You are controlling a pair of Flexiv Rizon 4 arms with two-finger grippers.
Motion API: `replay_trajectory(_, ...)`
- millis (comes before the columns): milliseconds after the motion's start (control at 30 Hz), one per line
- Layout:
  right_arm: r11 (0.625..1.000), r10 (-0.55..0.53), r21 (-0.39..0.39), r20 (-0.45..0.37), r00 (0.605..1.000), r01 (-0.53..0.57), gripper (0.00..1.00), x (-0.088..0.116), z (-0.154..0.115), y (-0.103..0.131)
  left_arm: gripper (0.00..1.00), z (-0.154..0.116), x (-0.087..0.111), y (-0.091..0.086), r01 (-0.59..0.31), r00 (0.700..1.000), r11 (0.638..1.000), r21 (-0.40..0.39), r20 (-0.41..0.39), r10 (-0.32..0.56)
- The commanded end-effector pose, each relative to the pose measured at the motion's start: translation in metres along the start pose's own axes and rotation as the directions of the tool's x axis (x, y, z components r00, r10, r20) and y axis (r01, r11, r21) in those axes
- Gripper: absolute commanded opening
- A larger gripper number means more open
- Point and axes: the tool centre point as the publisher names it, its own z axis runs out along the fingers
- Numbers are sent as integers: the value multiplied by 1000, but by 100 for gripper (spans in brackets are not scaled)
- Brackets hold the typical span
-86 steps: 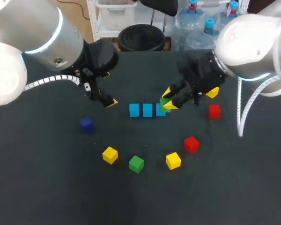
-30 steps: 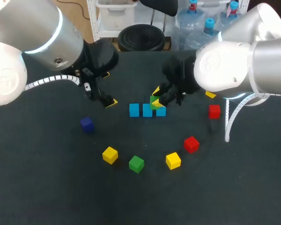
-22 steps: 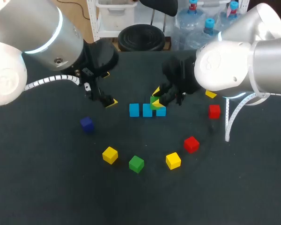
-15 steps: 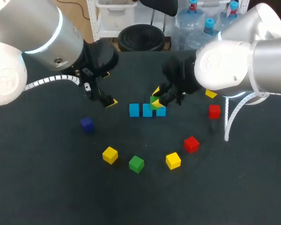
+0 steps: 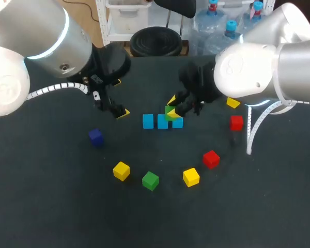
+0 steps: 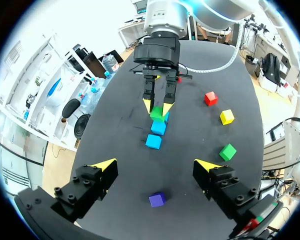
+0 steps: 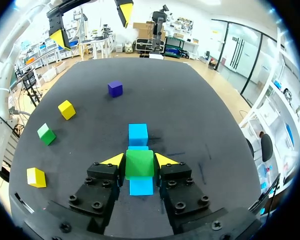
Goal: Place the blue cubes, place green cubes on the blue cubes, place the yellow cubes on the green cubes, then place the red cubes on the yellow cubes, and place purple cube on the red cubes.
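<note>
The right gripper (image 7: 140, 161) squeezed a green cube (image 7: 139, 164) between its two fingers, right over the row of blue cubes (image 5: 162, 122) in the middle of the table (image 5: 51, 206). I could not tell if it touched them. The left gripper (image 6: 155, 165) hung wide open with nothing in it, off to one side of the row. A purple cube (image 5: 96, 137) sat near it.
</note>
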Motion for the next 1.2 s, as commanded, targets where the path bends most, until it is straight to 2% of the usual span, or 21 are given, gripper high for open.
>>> replay_trajectory(33, 1000, 0, -7, 1, 1000, 0, 0, 0, 2, -3, 100, 0, 0, 1, -1, 1000, 1000, 2, 0, 1)
replay_trajectory(1100, 1000, 7, -16, -2, 1000, -7, 0, 3, 5, -5, 100, 0, 0, 1, -1, 1000, 1000, 2, 0, 1)
replay_trajectory(1200, 1000, 7, -19, -3, 1000, -7, 16, 3, 5, -5, 100, 0, 0, 1, -1, 1000, 1000, 2, 0, 1)
